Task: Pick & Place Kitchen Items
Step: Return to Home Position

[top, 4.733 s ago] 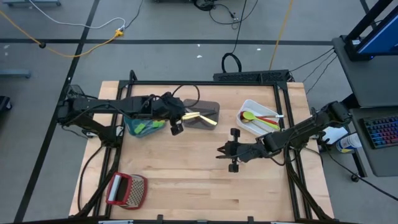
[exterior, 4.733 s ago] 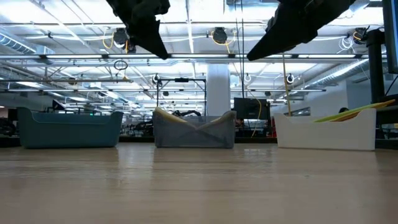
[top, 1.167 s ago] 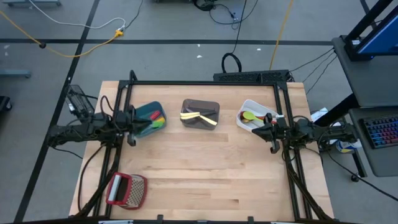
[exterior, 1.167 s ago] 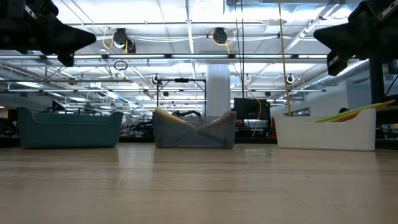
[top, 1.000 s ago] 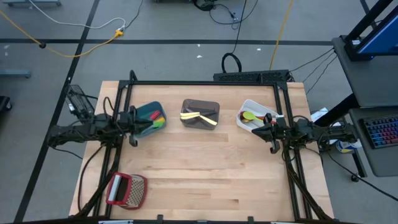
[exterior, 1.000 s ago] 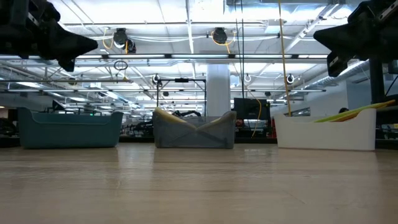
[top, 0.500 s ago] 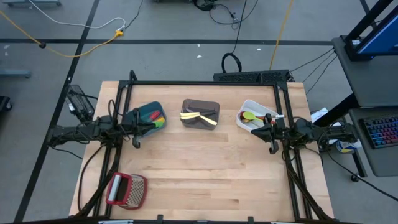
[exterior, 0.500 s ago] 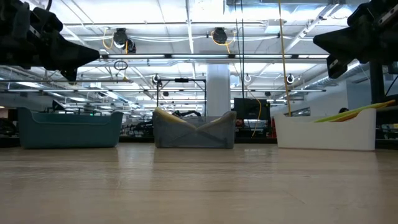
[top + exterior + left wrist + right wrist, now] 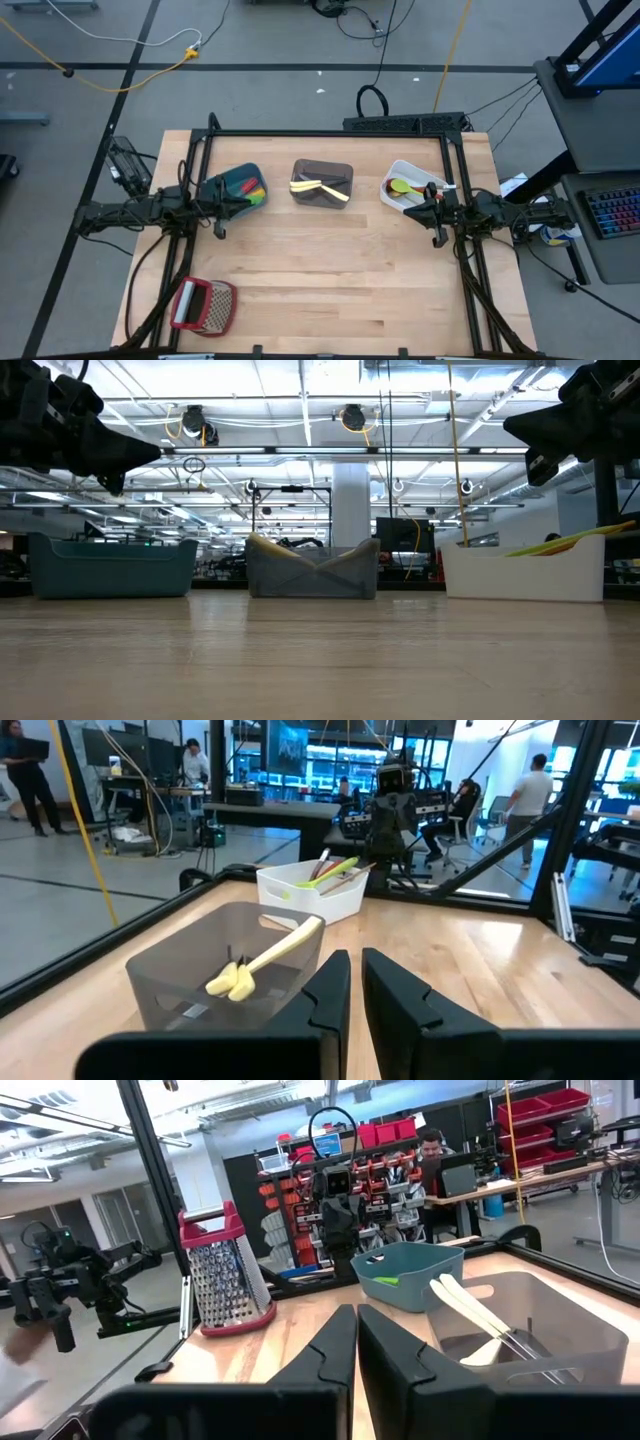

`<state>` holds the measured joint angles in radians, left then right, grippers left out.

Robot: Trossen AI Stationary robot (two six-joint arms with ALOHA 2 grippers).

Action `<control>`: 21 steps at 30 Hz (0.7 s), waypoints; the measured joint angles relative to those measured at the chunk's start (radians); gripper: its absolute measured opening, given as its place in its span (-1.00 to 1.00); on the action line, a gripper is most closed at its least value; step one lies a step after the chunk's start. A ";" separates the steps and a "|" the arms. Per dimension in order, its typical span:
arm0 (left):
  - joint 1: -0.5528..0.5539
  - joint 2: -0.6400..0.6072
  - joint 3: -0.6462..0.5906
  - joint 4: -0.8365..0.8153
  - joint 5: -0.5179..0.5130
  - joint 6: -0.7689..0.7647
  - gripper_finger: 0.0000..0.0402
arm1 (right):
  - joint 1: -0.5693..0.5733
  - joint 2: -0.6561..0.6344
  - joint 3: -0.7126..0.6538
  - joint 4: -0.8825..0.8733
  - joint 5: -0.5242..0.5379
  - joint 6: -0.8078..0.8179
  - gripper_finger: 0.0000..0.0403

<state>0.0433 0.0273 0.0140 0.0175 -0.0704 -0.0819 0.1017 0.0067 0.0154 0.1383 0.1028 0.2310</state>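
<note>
Since no utensil lies loose on the wooden bench (image 9: 330, 270), the sorting looks finished and both arms sit at the sides. Nearest, at the left front corner, stands the red-framed grater (image 9: 203, 305), its perforated metal face dull and rough. Midway back, the left pincer (image 9: 357, 962) hangs at the bench's left side and the right pincer (image 9: 356, 1316) at its right side. Each has its fingers clenched almost together on nothing.

Farthest back, three plastic bins stand in a row. The teal bin (image 9: 236, 171) holds red, yellow and green pieces. The smoky grey bin (image 9: 322, 163) holds the cream knives (image 9: 320, 187), one propped against its wall. The white bin (image 9: 398, 168) holds a green spoon (image 9: 398, 185) beside red and orange handles.

The knives are likely light, stiff and smooth, so they may slip; a grip across mid-handle seems best. The silicone pieces probably flex at the head, so the handle is the place to hold.
</note>
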 joint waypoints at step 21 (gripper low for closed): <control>0.000 0.000 -0.003 0.052 -0.001 -0.001 -0.84 | 0.000 0.000 0.000 0.000 0.000 0.000 -0.96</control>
<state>0.0433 0.0273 0.0109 0.0696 -0.0715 -0.0826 0.1020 0.0067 0.0151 0.1383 0.1028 0.2308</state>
